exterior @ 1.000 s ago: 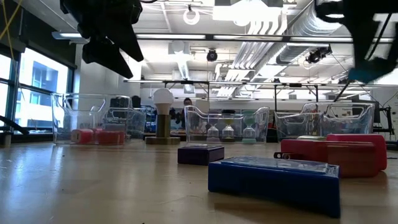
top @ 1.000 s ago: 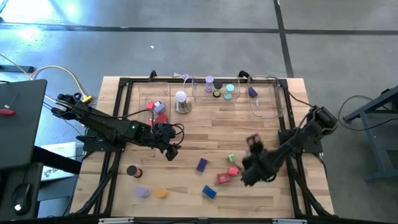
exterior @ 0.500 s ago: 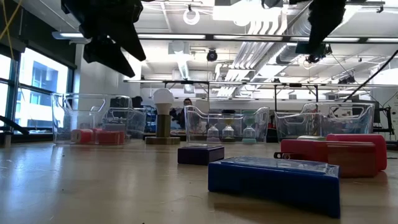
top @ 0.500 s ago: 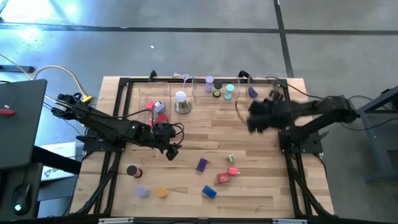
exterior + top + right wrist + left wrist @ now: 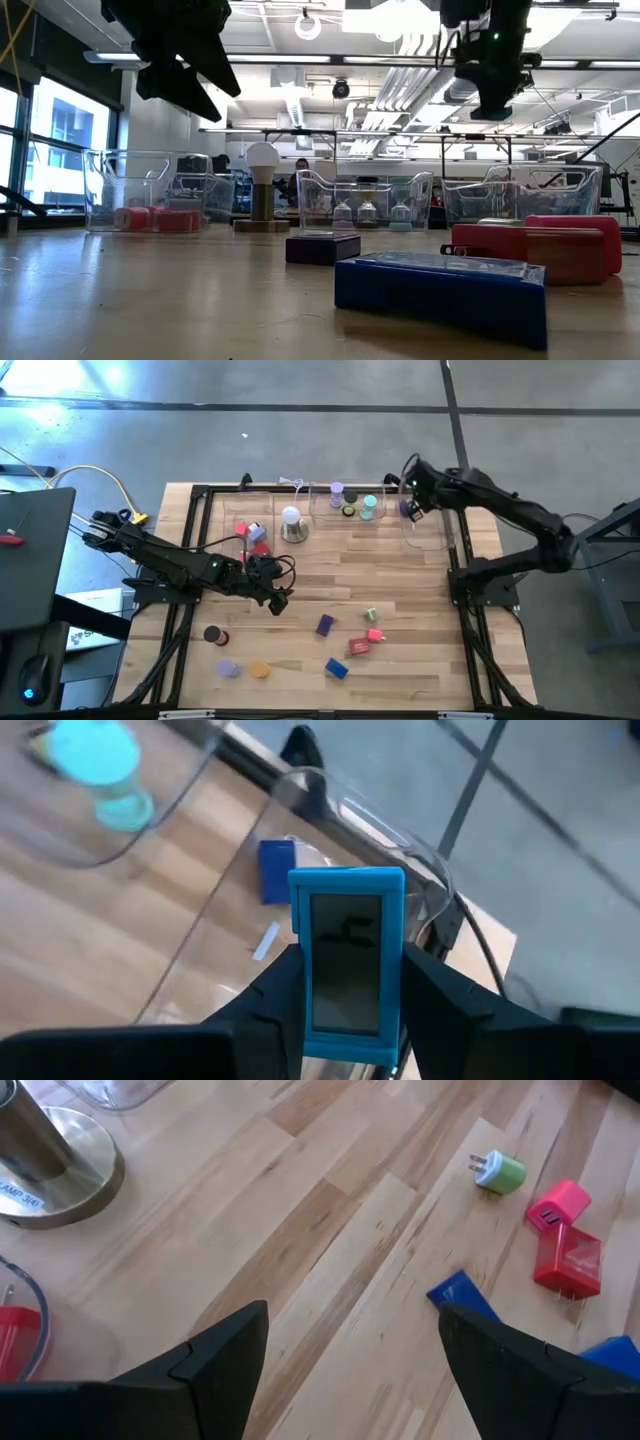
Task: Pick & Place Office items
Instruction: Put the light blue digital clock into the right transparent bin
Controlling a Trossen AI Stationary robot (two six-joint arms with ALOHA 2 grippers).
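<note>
My right gripper [image 5: 412, 503] hangs over the clear right-hand tray [image 5: 437, 532] at the far edge, shut on a light-blue digital clock. A dark blue block [image 5: 275, 870] lies in that tray. My left gripper [image 5: 275, 600] waits open above the bare wood left of centre. On the near table lie a purple block [image 5: 324, 624], a green piece [image 5: 372, 616], a pink one [image 5: 376, 635], a red one [image 5: 359, 647], a blue one [image 5: 336, 668], and orange [image 5: 260, 671], lilac [image 5: 228, 669] and black [image 5: 212, 634] rolls. My right gripper pinches the light-blue clock between its two fingers [image 5: 275, 1005], one on each long side [image 5: 298, 970], on the half nearer the wrist. The other half sticks out past the fingertips. The clock is lifted clear, above the right tray.
A white dome lamp on a metal base [image 5: 292, 526] stands by the far trays. The left tray [image 5: 240, 520] holds red and pink pieces; the middle tray [image 5: 330, 512] holds lilac, black and teal sand timers. A black frame [image 5: 455, 550] edges the table. Bare wood lies mid-table.
My right gripper has risen from the near right of the table, beside the pink and red pieces, and swung fast to the far edge over the right tray, carrying the light-blue clock. The left arm and the pieces on the table have kept still.
</note>
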